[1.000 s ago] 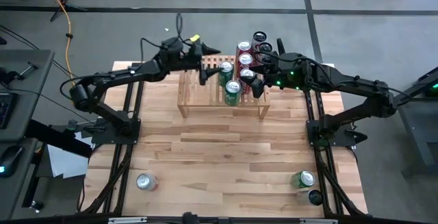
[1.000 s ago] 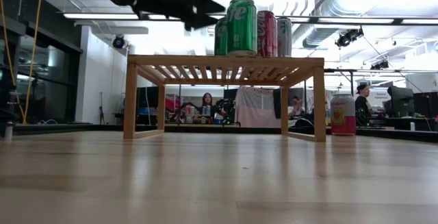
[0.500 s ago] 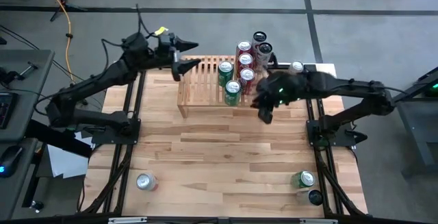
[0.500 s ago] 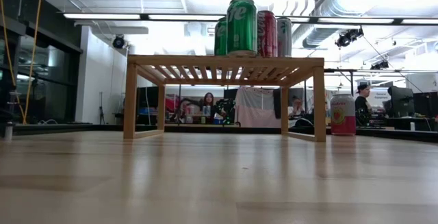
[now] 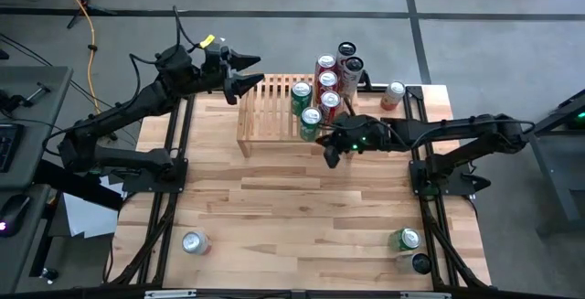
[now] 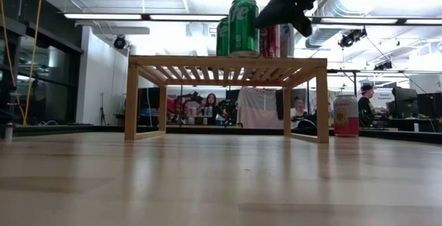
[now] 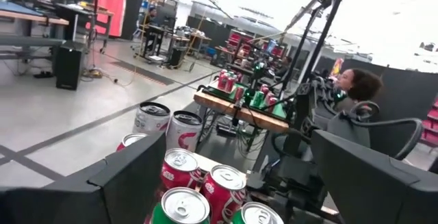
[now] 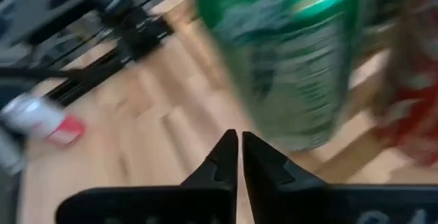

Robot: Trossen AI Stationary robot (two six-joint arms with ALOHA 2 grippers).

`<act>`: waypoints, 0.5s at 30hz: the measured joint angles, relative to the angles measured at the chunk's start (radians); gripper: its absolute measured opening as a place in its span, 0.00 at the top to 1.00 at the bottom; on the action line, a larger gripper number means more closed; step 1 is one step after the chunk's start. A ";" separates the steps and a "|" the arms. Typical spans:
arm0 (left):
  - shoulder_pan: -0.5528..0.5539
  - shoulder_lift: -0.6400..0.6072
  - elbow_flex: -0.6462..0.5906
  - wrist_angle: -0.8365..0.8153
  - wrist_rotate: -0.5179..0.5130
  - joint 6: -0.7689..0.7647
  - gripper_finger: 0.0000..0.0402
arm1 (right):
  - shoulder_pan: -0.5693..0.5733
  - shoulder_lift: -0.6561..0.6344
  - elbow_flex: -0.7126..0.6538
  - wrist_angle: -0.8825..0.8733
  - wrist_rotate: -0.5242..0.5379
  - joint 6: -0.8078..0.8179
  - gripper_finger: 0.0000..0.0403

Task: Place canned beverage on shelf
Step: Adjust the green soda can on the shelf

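Green can (image 5: 311, 122) is standing at the shelf (image 5: 270, 112) front edge; the right claw (image 5: 330, 159), pinched together and empty, is probably passing close enough to topple it.

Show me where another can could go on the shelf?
The shelf's left half is bare slats, from its left edge to the green cans. The right end is crowded with green and red cans. The right gripper, shut, hovers by the shelf's front right corner.

Both arms are matte black with jointed tubular links. Black cables loop off the left arm (image 5: 137, 107), upper left; green lights glow on the right arm (image 5: 439, 133).
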 joint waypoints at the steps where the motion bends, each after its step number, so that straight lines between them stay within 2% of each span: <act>1: 0.000 0.000 0.000 0.000 -0.002 -0.006 0.12 | 0.002 0.000 -0.003 0.003 0.028 0.003 0.99; 5: 0.000 0.000 0.000 0.000 -0.005 -0.007 0.12 | 0.006 0.000 -0.002 0.005 0.079 -0.004 0.99; 15: 0.000 0.000 -0.001 0.000 -0.005 -0.006 0.12 | 0.004 0.016 0.001 0.092 0.114 -0.023 1.00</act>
